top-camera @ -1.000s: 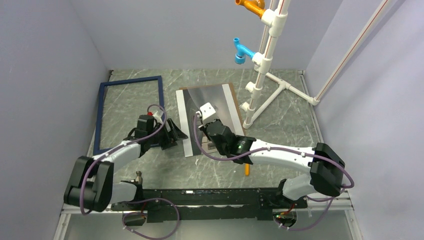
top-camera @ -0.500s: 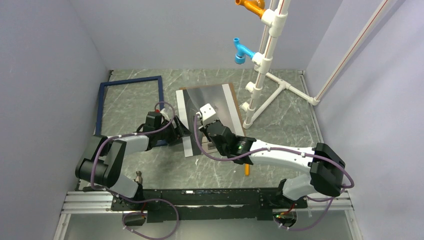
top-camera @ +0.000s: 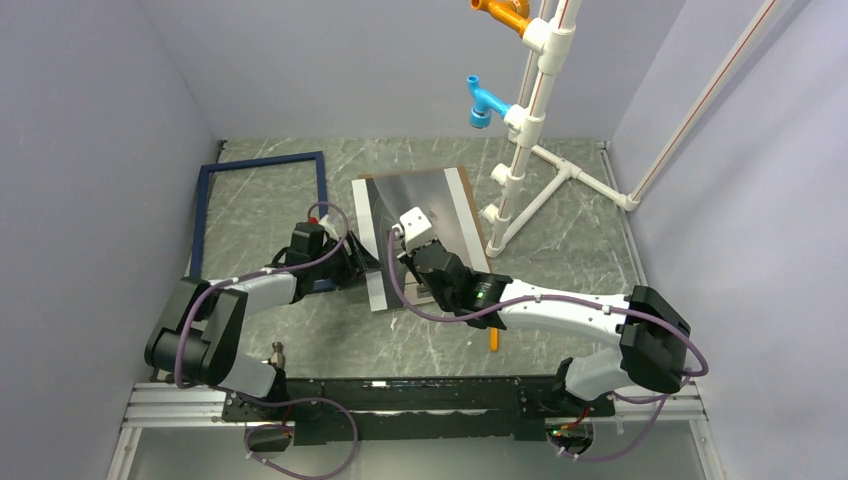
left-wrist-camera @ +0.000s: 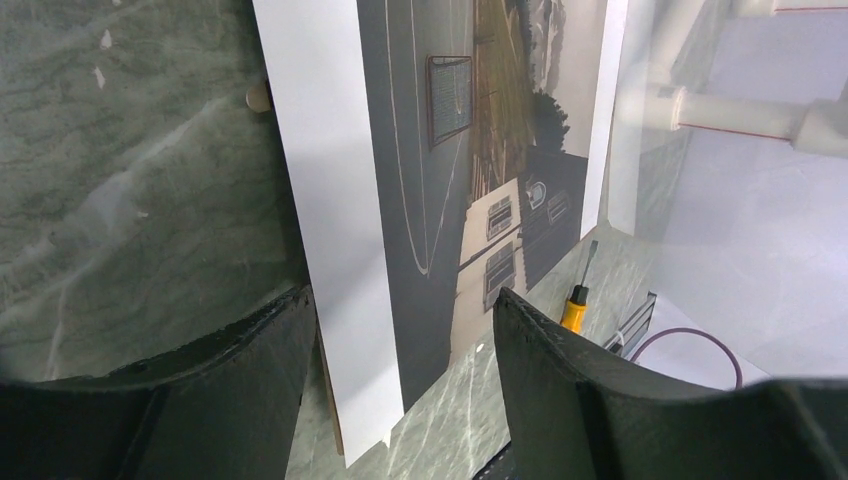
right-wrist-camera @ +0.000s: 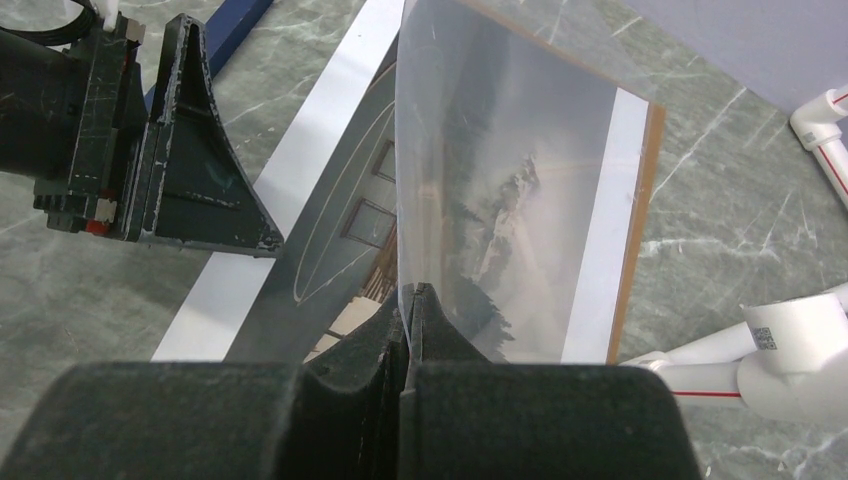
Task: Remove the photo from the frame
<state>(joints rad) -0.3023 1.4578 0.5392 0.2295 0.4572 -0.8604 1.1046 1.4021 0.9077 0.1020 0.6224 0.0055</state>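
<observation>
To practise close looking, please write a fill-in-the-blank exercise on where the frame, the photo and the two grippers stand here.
1. In the top view, the empty frame lies to the ___ of the photo.
2. The right gripper is shut on a ___ sheet tilted up over the photo.
3. The left gripper, at the photo's left edge, has its jaws ___.
Missing words: left; clear; open.

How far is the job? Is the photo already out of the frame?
Done: the frame lies empty beside the photo. In hand: the right claw pinches a clear sheet over the photo; the open left claw straddles its white edge. Left: probably clearing the sheet away.
</observation>
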